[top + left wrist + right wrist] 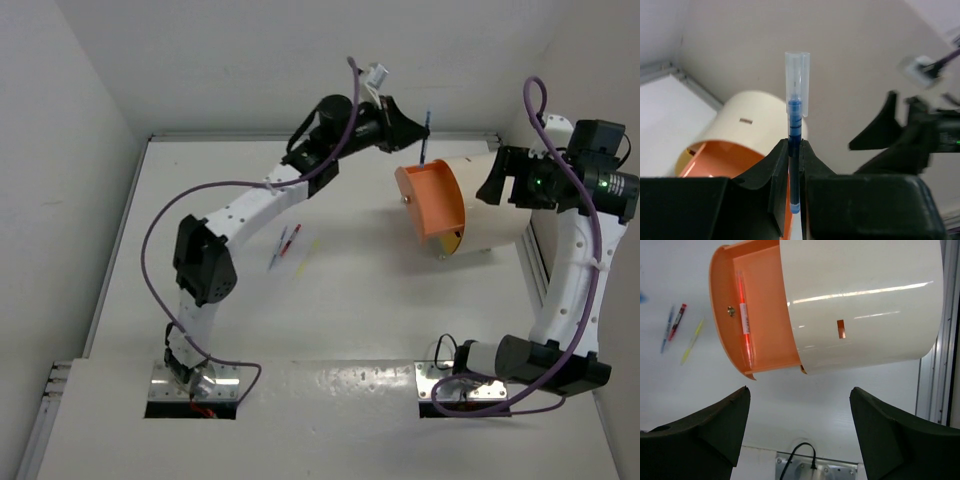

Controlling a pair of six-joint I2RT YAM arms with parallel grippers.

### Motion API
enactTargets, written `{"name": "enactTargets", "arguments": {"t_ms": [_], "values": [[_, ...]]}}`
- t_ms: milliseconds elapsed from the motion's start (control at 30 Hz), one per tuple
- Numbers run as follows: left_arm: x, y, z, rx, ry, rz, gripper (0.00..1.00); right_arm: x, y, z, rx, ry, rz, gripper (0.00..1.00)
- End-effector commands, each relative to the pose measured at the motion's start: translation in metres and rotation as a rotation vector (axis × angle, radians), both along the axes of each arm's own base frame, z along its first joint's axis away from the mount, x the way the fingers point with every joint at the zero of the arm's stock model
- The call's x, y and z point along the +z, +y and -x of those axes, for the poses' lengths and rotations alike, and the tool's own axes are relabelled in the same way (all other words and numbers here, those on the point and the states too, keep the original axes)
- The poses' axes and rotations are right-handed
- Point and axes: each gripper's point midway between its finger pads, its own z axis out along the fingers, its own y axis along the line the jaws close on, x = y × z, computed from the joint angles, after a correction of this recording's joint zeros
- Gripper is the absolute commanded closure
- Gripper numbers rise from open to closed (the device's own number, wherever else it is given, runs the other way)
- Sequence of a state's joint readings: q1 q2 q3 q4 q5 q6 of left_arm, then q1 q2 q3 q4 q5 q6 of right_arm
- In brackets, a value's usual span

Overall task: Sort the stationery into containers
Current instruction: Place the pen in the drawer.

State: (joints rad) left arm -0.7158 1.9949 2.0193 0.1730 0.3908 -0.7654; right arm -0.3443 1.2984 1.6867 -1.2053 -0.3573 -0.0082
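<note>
Stationery first: I have a slim blue pen (795, 120) with a clear plastic cap (797, 80) standing upright in the left gripper (795, 160). The black fingers are pinched tight on its barrel, and it is held off the table near the far side of the container.

That container is a cream drum (865, 300), smooth and glossy, lying on its side, with a small rectangular slot (840, 329) in its curved wall. Its orange drawer (765, 275) stands slid out and has a rounded front with a small metal knob (730, 311). One orange-red pen (743, 315) lies lengthwise on the drawer floor, and I see nothing else in there.

My right gripper (799, 400) hovers over the drum with its fingers spread wide and nothing between them.

On the white table (380, 330), well apart from the drum, three thin pens lie loose. A dark blue pen (666, 330) and a red pen (678, 321) lie just beside each other, and a yellow pen (692, 335) lies near them.
</note>
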Motion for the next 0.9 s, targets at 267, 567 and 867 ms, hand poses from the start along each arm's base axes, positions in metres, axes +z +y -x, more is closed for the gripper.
{"name": "enactTargets", "arguments": {"t_ms": [267,567,867], "values": [[-0.032,-0.063,0.015,-0.021,0.023,0.014,0.95,0.010,0.005,-0.007,-0.002,-0.052,-0.031,0.21],[-0.051,-0.055,0.004,0.040,0.042,-0.046,0.64,0.005,0.003,-0.008,0.000,-0.037,-0.026,0.21],[-0.025,-0.038,0.005,0.027,-0.015,-0.036,0.44,0.006,0.003,-0.009,-0.003,-0.039,-0.028,0.21]]}}
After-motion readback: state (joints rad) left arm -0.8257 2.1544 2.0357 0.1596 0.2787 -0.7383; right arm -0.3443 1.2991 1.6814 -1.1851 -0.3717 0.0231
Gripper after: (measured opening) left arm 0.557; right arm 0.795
